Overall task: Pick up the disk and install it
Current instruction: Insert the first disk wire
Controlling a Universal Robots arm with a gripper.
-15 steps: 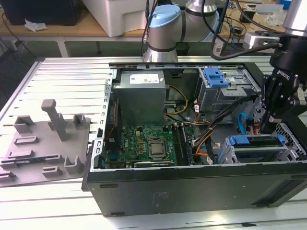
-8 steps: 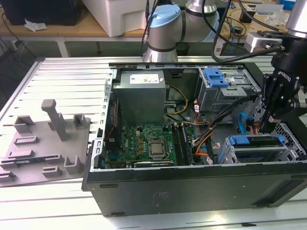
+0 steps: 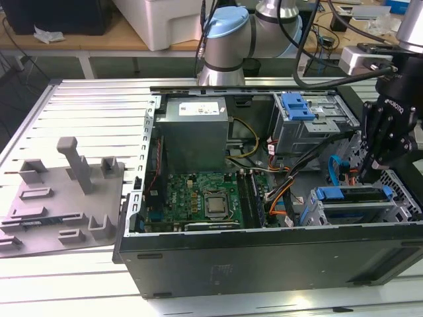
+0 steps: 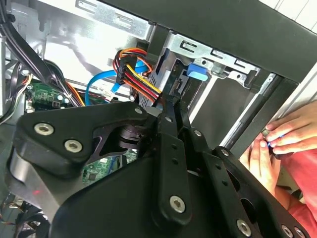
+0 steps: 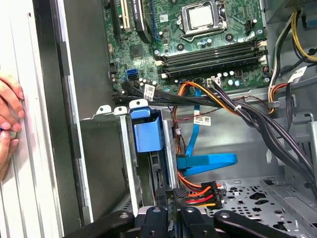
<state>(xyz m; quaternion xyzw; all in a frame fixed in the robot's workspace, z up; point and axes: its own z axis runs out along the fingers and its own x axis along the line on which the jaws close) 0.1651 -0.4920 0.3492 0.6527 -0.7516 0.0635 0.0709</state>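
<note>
Blue rails give it away: the disk (image 5: 147, 133) is sitting in the drive cage (image 5: 101, 148), at the end of the case (image 3: 264, 264) nearest the tabletop's (image 3: 86, 105) edge on the exterior view's right. Hand (image 5: 171, 197) is hanging right at the disk's cable end with its fingers pulled together. Can't tell if they're pinching the disk or just nudging it.

My guess is it's seating the thing. So I'm thinking it should be pushing dead straight along the cage, slowly, and staying off the power plug (image 5: 198, 194) just beside it. A person's fingers (image 5: 7, 116) are resting outside the case wall, so go easy.
</note>
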